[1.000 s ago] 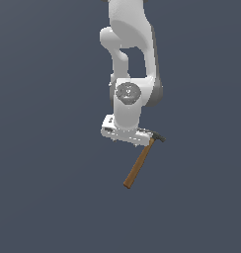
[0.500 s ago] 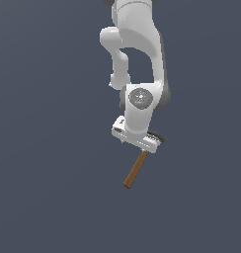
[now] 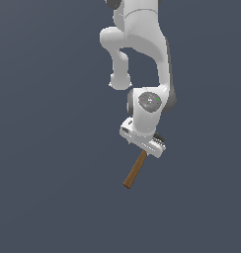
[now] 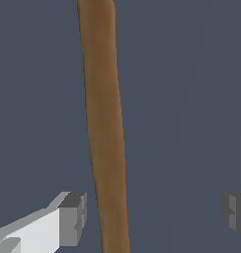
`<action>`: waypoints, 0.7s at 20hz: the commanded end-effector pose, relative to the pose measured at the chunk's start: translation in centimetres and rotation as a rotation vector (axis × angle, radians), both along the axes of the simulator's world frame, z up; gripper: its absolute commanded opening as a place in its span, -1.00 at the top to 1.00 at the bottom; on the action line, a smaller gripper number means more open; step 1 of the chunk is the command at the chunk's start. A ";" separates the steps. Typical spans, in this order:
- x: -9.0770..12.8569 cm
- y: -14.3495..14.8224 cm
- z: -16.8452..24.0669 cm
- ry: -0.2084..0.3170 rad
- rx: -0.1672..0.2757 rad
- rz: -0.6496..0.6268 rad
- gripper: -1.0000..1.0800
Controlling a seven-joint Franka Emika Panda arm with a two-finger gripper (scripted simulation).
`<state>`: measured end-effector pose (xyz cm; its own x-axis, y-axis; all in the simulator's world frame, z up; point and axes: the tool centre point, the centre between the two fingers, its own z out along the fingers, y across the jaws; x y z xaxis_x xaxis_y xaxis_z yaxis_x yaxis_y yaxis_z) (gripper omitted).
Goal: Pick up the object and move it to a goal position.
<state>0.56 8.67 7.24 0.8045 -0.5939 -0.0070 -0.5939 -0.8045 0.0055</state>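
**Hammer down, jaws wide**

Swung toward the exterior view's right over the last second, tilted the wrist, and left the hammer (image 3: pixel 135 169) where it lay. The hammer lay flat, slanting toward the exterior view's left. Ran its long axis straight out between the fingers (image 4: pixel 73 217) in the wrist view, yet showed a gap on both sides there: wide, touching nothing visible. Hid the head behind the hand; showed no goal marker anywhere.

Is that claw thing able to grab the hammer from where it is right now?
Probably yes: the hammer handle already lies between the gripper fingers, which stand open, with nothing blocking.
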 end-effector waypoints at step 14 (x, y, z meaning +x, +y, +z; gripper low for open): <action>0.0 1.0 -1.1 -0.008 0.000 -0.061 -0.92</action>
